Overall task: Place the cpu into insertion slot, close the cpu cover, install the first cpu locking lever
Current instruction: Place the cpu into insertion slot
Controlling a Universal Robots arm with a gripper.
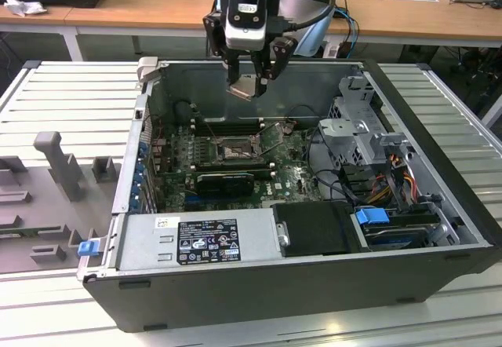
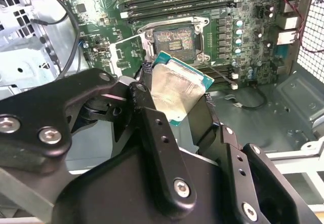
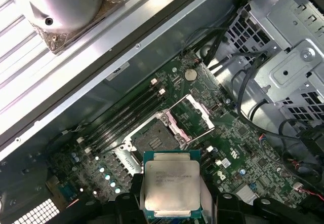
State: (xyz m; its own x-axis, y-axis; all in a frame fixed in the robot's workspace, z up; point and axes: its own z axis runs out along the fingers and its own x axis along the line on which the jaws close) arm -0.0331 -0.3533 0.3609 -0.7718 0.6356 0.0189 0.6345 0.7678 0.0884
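Hanging in the air over the open case (image 1: 274, 292), the cpu (image 3: 171, 186) sits clenched in the pincer (image 3: 172, 199), whose two black fingers (image 3: 132, 196) press on opposite edges of the chip. Its pale metal top faces the camera in the first wrist view, with a green rim showing round the plate. In the exterior view the cpu (image 1: 245, 86) is well above the motherboard (image 1: 294, 176), near the case's far wall, touching nothing but the pincer.

Below it the socket (image 3: 154, 138) lies bare, its square bed of contacts uncovered. The cpu cover (image 3: 204, 113) is swung up off the socket on its hinge, its centre window showing the board behind. Long dark memory slots (image 3: 126, 117) run along the socket's other side.

Further out in the exterior view, a black expansion card (image 1: 226, 180) lies on the near side of the socket, and a grey power supply (image 1: 196, 237) fills the case's near edge. A metal drive cage (image 1: 357, 127) with bundled cables stands toward the exterior view's right. The case rests on a ribbed metal bench (image 1: 63, 96).
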